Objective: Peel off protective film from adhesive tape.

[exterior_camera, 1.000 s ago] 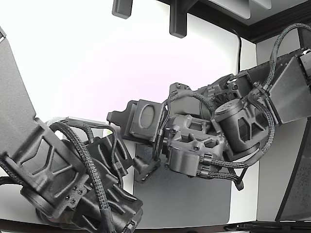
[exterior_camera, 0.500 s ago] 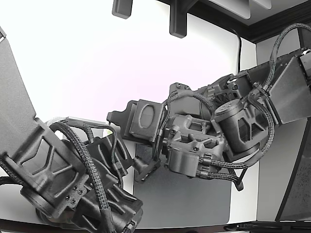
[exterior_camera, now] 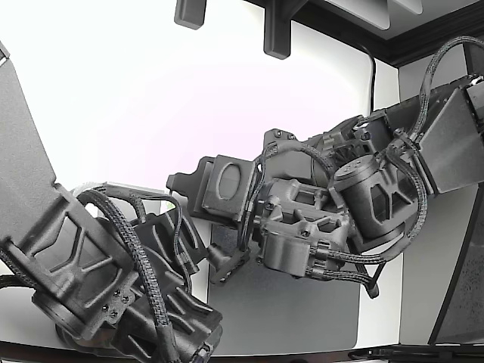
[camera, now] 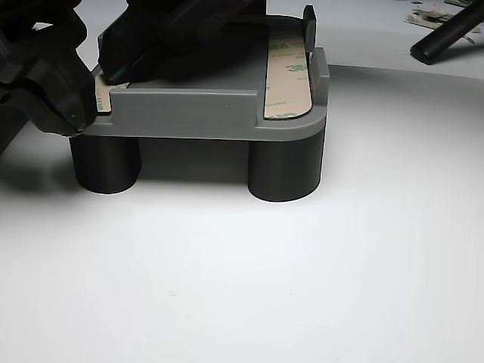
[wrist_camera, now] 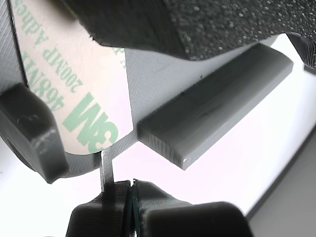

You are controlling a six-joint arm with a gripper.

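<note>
Wrist view: my gripper [wrist_camera: 132, 197] is pinched closed on the film tab [wrist_camera: 106, 165] at the tape's [wrist_camera: 74, 89] edge. Should pull slow, low angle, w/o tearing.

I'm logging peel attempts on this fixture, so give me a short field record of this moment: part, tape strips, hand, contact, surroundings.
part: grey plastic part on two dark round feet, standing on a white table
tape strips: 3M-printed liner strip at the other view's right end; another printed strip fills the wrist view
hand: hand closed, pinching a thin tab at the strip's end
contact: tab runs from the strip's edge into the fingertips
surroundings: dark rod lying at the back
</note>
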